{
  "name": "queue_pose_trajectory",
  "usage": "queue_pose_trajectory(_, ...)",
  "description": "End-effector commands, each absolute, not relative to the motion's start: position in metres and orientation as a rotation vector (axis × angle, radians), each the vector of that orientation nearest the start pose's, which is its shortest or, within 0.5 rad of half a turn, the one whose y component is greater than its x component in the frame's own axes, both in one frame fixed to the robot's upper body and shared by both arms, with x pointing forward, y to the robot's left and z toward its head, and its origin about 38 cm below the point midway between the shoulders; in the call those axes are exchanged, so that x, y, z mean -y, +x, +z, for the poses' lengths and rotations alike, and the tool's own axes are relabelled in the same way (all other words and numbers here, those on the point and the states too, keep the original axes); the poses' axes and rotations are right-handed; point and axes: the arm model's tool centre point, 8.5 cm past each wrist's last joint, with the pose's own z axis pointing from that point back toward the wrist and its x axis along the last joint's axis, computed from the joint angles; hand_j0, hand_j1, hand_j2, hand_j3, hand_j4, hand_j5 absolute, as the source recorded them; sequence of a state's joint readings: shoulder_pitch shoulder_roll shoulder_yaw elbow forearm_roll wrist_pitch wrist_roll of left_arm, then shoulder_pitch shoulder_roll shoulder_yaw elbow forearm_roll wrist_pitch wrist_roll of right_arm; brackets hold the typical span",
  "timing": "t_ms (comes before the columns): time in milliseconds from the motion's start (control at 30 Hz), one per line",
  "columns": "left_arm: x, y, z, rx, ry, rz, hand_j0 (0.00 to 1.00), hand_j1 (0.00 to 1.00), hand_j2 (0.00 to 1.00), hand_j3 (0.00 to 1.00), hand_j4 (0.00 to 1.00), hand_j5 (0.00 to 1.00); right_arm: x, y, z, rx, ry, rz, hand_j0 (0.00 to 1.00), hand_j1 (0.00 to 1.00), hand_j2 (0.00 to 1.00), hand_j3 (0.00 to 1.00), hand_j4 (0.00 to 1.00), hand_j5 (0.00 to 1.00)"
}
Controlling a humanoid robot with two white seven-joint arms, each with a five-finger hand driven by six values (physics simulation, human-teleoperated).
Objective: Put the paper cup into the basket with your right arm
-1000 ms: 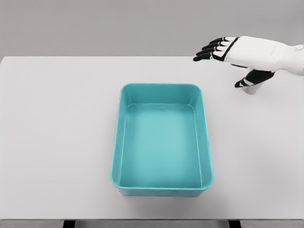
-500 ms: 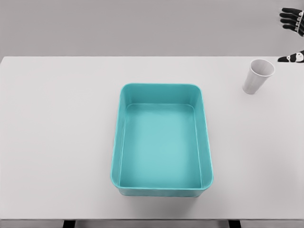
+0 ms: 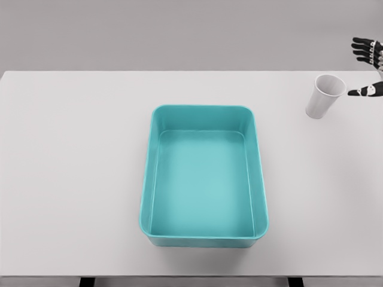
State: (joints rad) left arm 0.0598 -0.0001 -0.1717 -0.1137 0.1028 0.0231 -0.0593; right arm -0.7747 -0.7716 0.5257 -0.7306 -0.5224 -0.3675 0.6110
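**Operator:** Only the head view to go through. I see one small white paper cup (image 3: 325,95), tapered, open mouth up, standing on the flat white table (image 3: 72,179) near its far right corner. It leans a little toward the right, or the perspective makes it look so; I cannot say which.

**Colleague:** And the hand?

**Operator:** My right hand (image 3: 369,67) shows only at the right edge of the picture: black fingertips (image 3: 361,45) spread above, and a thumb tip just beside the cup's rim. The fingers look open and hold nothing. Whether the thumb touches the cup I cannot tell. The left arm is out of view.

**Colleague:** How will the cup behave?

**Operator:** I judge it very light and thin-walled, so it will crush if I squeeze hard and tip over if I nudge it. I would close around the middle of the wall, thumb on one side and fingers opposite, with gentle pressure.

**Colleague:** Counts?

**Operator:** One cup. One teal plastic basket (image 3: 150,179), rectangular with rounded corners, holding nothing, in the middle of the table, well apart from the cup and to its left. One table. One hand visible.
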Motion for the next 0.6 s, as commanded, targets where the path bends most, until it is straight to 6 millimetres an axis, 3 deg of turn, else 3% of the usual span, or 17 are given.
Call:
queue_pose_trajectory(0,-0.26,-0.002,-0.264,0.025,0.012,-0.071,1.0,1.0,1.0,1.0,1.0,1.0,0.482,0.49,0.206,1.503,-0.09,0.759,1.0,1.0,1.0,1.0,1.0,1.0)
queue_pose_trajectory(567,-0.26,-0.002,-0.264,0.025,0.011,-0.071,1.0,1.0,1.0,1.0,1.0,1.0,0.475,0.491,0.177,1.459,-0.086,0.762,1.0,1.0,1.0,1.0,1.0,1.0)
